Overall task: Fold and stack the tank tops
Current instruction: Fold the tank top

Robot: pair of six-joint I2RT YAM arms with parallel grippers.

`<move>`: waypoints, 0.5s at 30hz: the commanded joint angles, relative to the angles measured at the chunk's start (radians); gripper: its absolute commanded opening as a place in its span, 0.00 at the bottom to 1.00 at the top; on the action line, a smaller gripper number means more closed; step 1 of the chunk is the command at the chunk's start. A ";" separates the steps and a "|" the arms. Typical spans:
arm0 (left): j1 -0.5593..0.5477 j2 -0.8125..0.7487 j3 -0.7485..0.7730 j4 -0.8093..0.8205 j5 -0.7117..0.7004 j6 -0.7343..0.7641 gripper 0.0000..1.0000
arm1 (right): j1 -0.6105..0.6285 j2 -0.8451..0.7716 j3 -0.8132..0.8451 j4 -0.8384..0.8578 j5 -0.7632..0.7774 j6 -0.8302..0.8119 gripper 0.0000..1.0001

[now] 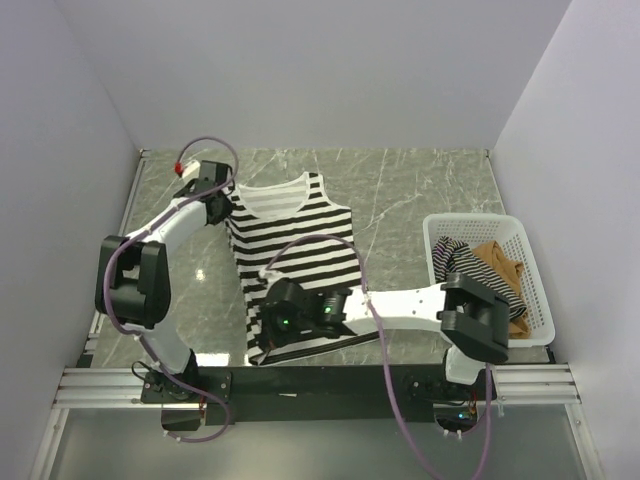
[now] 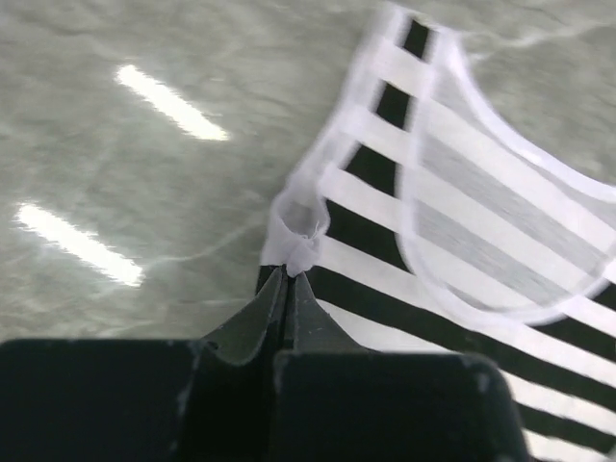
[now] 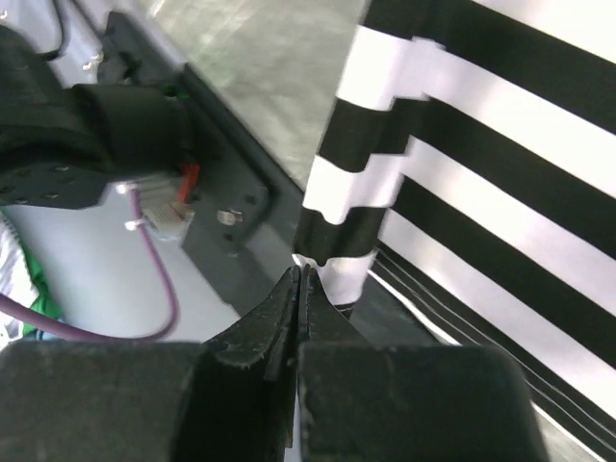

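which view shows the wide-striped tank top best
The top external view: it alone shows nearly the whole wide-striped tank top, spread flat. The left wrist view shows only one shoulder strap and the neckline; the right wrist view, only a hem corner.

Marble table (image 1: 420,190): striped top (image 1: 290,240), basket (image 1: 470,219)
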 commanded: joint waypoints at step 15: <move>-0.255 0.228 0.295 -0.028 0.003 0.013 0.01 | -0.073 -0.255 -0.445 0.236 0.059 0.172 0.00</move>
